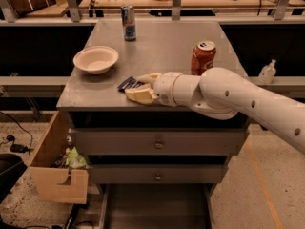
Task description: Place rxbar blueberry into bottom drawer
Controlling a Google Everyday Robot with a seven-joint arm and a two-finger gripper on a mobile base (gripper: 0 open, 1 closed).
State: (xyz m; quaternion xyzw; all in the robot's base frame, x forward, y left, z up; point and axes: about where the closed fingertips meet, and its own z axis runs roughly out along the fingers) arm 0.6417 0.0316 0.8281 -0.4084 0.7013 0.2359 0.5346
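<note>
Cream two-finger gripper (134,86) is low over the near-left part of the grey metal cabinet top (167,37). Fingers (138,95) are closed at the right end of the small flat dark navy rxbar blueberry (126,84); can't tell if the pads touch it. That end is hidden and the wrapper text is unreadable. Bar lies near the front edge, with bare top to its left. Round white bowl (96,59) is farther left. Red soda can (203,57) is just behind the arm. Wide grey metal bottom drawer (152,206) is open below, with its near end cut off.
</note>
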